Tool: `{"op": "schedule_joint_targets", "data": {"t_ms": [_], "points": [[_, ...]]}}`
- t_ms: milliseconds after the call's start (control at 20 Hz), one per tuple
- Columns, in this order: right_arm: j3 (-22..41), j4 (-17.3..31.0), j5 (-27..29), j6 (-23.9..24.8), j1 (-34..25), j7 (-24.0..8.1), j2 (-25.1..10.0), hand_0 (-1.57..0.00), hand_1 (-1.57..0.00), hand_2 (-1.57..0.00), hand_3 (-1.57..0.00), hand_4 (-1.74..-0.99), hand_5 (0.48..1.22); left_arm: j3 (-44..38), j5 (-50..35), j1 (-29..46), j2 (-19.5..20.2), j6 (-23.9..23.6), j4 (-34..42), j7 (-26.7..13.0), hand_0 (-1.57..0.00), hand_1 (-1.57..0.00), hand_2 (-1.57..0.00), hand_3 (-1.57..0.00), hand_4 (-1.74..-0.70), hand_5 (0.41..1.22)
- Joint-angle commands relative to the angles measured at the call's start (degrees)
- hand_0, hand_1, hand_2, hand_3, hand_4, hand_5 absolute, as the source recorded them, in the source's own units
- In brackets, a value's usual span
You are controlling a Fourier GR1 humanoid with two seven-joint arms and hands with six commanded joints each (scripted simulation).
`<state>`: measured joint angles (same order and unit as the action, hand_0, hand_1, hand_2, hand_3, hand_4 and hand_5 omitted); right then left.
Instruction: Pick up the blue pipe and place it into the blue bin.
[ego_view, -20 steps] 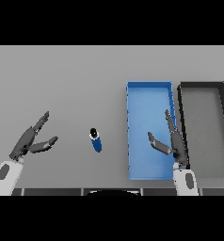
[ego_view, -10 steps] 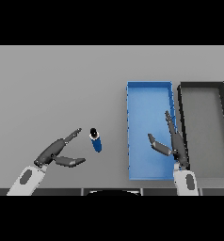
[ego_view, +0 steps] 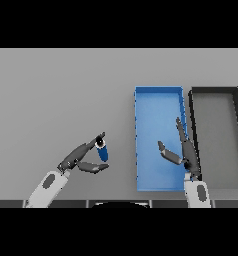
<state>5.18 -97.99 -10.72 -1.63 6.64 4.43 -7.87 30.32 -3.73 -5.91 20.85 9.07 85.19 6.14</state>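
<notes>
Left hand (ego_view: 81, 159) reaching pipe (ego_view: 103, 151), fingers spread, nothing gripped yet.
Risk: fingertip nudging it over before closing; right hand (ego_view: 183, 152) idling open over bin (ego_view: 157, 100).

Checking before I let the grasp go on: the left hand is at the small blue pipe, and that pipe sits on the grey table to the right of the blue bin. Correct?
Not quite. In the head view the small blue pipe stands left of the blue rectangular bin, not right. The left hand is indeed at it, on the grey table.
</notes>
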Motion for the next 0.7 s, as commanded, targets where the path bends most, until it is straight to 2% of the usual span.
{"op": "schedule_joint_targets", "data": {"t_ms": [0,150,250,300,400,450,500,550,600,650], "points": [[0.2,-0.4,-0.1,-0.1,0.5,0.3,-0.1,0.0,0.0,0.0,0.0,-1.211,0.634,0.5,0.8,-0.7,-1.2,-0.3,-1.7,-0.3,0.0,0.0,0.0,0.0,-1.12,0.456],[-0.4,-0.7,0.9,-0.7,0.8,1.3,-0.5,0.0,0.0,0.0,0.0,-1.222,0.642,1.2,3.6,-2.6,-2.1,-1.5,-4.4,-1.3,0.0,0.0,0.0,0.0,-1.06,0.425],[-0.2,-0.6,0.5,-0.4,0.8,1.4,-0.4,0.0,0.0,0.0,0.0,-1.214,0.645,1.9,3.7,-2.9,-3.7,-1.4,-5.5,-0.9,0.0,0.0,0.0,0.0,-1.06,0.42],[-0.6,-0.2,0.4,-0.4,0.5,0.6,-0.8,0.0,0.0,0.0,0.0,-1.207,0.646,1.7,2.9,-3.6,-4.7,-1.1,-5.9,-1.0,0.0,0.0,0.0,0.0,-1.08,0.428],[-0.4,-1.0,-0.1,0.0,1.6,2.1,-0.7,0.0,0.0,0.0,0.0,-1.207,0.65,1.3,2.3,-3.8,-5.5,-1.0,-7.0,0.7,0.0,0.0,0.0,0.0,-1.11,0.463],[-0.3,-0.7,-0.1,-0.1,1.3,2.3,-0.6,0.0,0.0,0.0,0.0,-1.21,0.653,0.8,1.2,-4.1,-6.7,-0.8,-7.6,1.0,0.0,0.0,-0.05,-0.04,-1.14,0.502],[-0.1,-1.2,-0.2,-0.2,1.7,2.8,-0.7,0.0,0.0,0.0,0.0,-1.213,0.655,0.5,0.0,-4.0,-7.7,-0.6,-7.8,1.4,0.0,-0.04,-0.15,-0.12,-1.19,0.55],[0.0,-1.3,0.2,-0.3,2.0,2.6,-0.4,0.0,0.0,0.0,0.0,-1.217,0.655,0.6,-0.4,-3.8,-9.1,-1.1,-8.3,1.3,-0.01,-0.16,-0.31,-0.28,-1.24,0.613],[-0.1,-1.2,0.1,-0.2,1.9,2.1,-0.3,0.0,0.0,0.0,0.0,-1.22,0.656,0.1,-1.4,-3.3,-9.3,-0.6,-8.5,2.4,-0.12,-0.32,-0.49,-0.53,-1.28,0.735],[0.1,-0.8,-0.2,0.0,1.1,1.1,-0.1,0.0,0.0,0.0,0.0,-1.22,0.656,-0.1,-1.8,-3.0,-9.9,-1.0,-8.2,2.6,-0.36,-0.55,-0.69,-0.74,-1.37,0.832]]}}
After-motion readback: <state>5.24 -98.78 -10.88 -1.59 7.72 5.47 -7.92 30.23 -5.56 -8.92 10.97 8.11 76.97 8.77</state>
